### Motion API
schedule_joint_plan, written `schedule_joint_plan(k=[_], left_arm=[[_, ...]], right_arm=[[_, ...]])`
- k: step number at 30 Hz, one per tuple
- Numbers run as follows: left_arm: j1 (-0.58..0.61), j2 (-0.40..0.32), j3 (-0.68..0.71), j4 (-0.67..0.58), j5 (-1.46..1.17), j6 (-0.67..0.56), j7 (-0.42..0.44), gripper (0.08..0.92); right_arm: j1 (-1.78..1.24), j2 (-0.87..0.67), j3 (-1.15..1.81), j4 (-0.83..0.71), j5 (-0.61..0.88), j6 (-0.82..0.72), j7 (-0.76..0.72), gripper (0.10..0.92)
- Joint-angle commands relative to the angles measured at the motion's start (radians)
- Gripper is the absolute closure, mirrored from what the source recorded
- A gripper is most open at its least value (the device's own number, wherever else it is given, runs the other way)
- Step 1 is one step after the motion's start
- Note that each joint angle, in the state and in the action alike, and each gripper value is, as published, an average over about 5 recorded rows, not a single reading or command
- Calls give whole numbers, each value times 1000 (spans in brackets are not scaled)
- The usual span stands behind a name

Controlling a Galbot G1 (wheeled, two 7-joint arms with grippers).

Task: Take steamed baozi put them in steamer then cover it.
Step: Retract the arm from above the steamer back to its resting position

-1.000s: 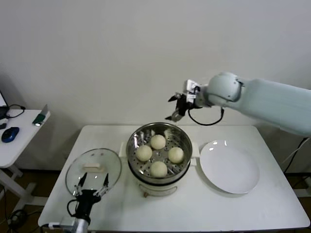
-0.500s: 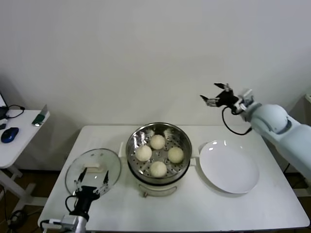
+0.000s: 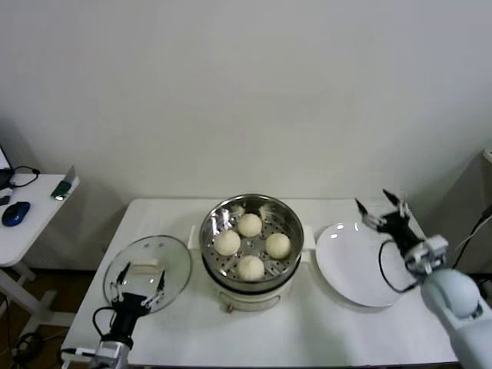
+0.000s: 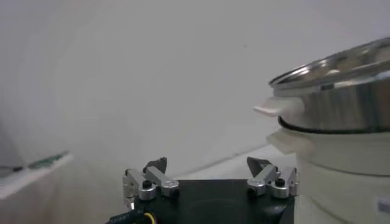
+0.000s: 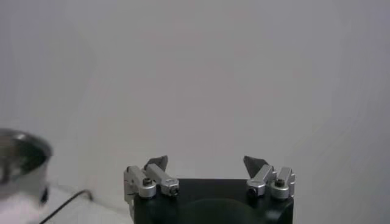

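Four off-white baozi point(image 3: 250, 224) lie on the perforated tray inside the steel steamer point(image 3: 288, 217) at the table's middle. The steamer's steel wall and white base also show in the left wrist view point(image 4: 341, 109). The clear glass cover point(image 3: 147, 265) with its cream handle lies flat on the table to the steamer's left. My left gripper point(image 3: 139, 283) is open and empty, over the cover's near edge. My right gripper point(image 3: 380, 206) is open and empty, raised at the table's right, by the far rim of the white plate point(image 3: 361, 265).
A side table point(image 3: 23, 219) with a blue mouse point(image 3: 15, 212) stands at the far left. The white wall is close behind the table. The plate holds nothing.
My right arm has swung from above the steamer's far side out to the right and somewhat down, still high above the table. My left gripper has barely moved.
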Motion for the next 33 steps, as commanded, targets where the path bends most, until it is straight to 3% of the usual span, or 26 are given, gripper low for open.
schedule_joint_plan(k=[1, 6, 13, 33], left_arm=[[-2, 84, -58, 21, 493, -50, -255, 177], [2, 135, -56, 121, 900, 20, -414, 177], [-12, 124, -29, 275, 1212, 84, -522, 177], [-282, 56, 39, 475, 1275, 123, -476, 177]], right_arm=[[-374, 275, 219, 22, -132, 263, -28, 203], [-397, 330, 185, 9, -150, 290, -20, 203], [-390, 362, 163, 2, -148, 307, -10, 203], [-409, 374, 160, -2, -148, 325, -4, 203]])
